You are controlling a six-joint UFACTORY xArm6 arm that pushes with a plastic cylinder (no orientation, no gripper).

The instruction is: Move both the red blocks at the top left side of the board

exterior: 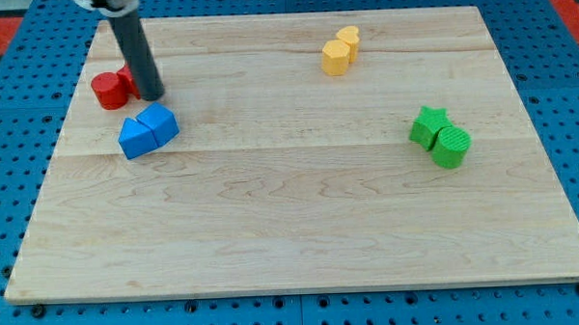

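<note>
Camera view shows me a wooden board on a blue pegboard table, with eight blocks paired off by colour: two red, two blue, two yellow, two green

The red pair sits at the view's top left. The red cylinder stands clear to see; the second red block is mostly hidden behind my rod, so I cannot make out its shape. The two look to be touching, lined up roughly left to right across the view

My tip rests on the board just to the right of the red cylinder, at the right edge of the red pair; whether it touches them I cannot tell. The arm ends in a plain rod with nothing to open or close, and it grips nothing

Just below the tip, close by, are the two blue blocks, wedge-like and pressed together, the nearest things to the reds

Well apart from these, at the view's top centre-right, are the two yellow blocks, touching. At the view's right the green star touches the green cylinder
</note>
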